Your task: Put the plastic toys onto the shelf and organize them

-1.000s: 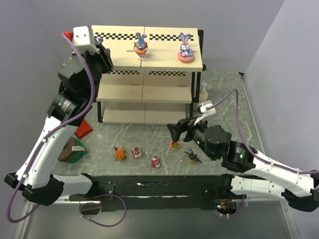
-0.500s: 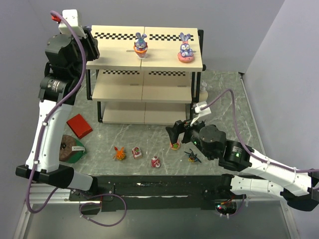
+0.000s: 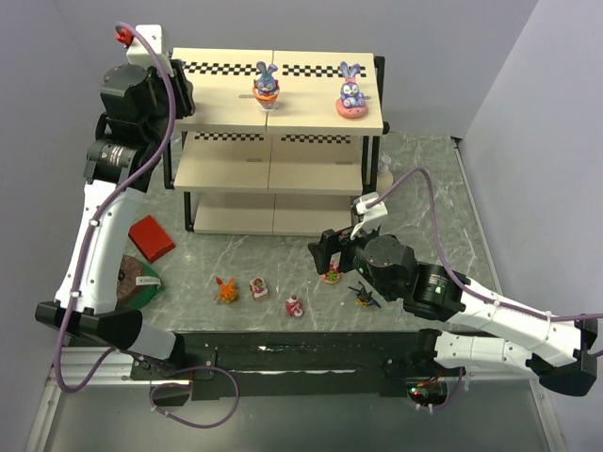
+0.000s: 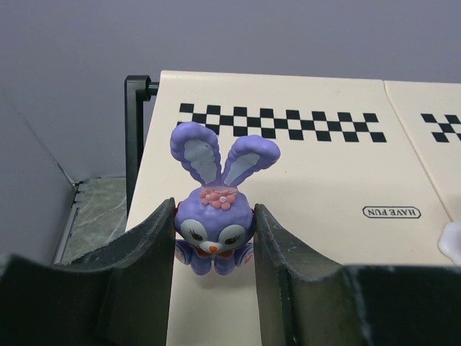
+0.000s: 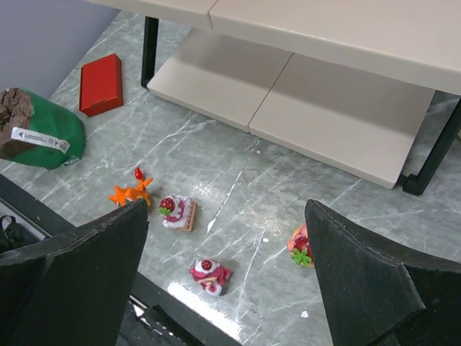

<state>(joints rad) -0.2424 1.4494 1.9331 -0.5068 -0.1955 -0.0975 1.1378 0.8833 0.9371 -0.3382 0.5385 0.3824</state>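
left gripper (image 4: 214, 241) clamped on held bunny (image 4: 216, 180), purple-blue, upright, at the left end of the top board of the shelf (image 4: 324, 180); cannot tell whether its feet touch the board. middle bunny (image 3: 266, 83) and right bunny (image 3: 351, 89) stand on the same top board. right gripper (image 5: 227, 238) jaws wide apart, nothing between them, high over the table (image 3: 424, 188) in front of the shelf. on the table before the shelf, left to right: orange spiky creature (image 3: 225, 289), first red-pink figure (image 3: 259, 288), second red-pink figure (image 3: 295, 305), third red-pink figure (image 3: 331, 274) nearest the shelf, dark winged figure (image 3: 364, 296). red block (image 3: 151, 237) lies off the shelf's front-left foot.
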